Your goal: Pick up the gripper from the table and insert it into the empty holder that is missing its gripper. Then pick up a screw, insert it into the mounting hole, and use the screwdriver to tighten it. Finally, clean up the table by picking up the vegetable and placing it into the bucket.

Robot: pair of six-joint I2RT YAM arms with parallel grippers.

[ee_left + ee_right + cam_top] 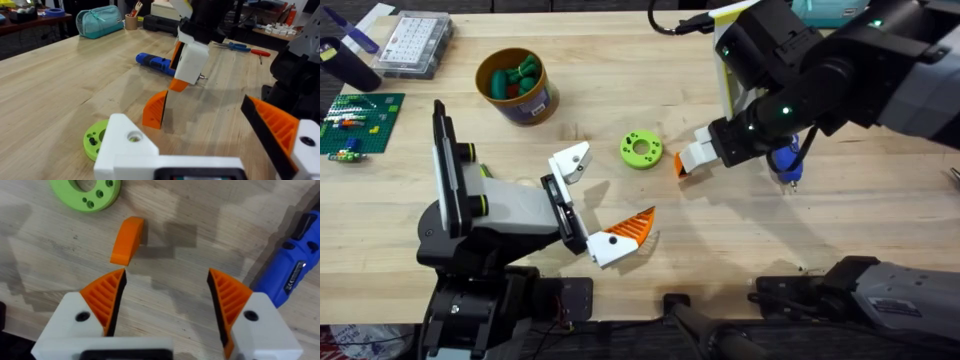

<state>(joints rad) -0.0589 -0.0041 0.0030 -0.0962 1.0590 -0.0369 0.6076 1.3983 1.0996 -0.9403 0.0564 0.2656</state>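
Note:
The loose orange gripper pad [127, 240] stands on the table [60, 90], seen also as a ribbed wedge [155, 109]. My right gripper [166, 277] hovers open just short of it, both orange pads in place; the same gripper [187, 60] hangs over the wedge. My left gripper [615, 188] is open: one white finger [125, 145] is a bare holder with a mounting hole, the other finger [272, 125] carries its orange pad. The blue screwdriver [785, 160] lies beside the right gripper. The yellow bucket [535, 105] holds green pieces. A black screw stands in the lime-green disc.
A lime-green disc [641, 150] lies between the two grippers. A clear parts box [415, 42] and a green brick plate [360, 120] sit at the far left. A teal pouch [102, 21] and hand tools [245, 48] rest on the table's far side.

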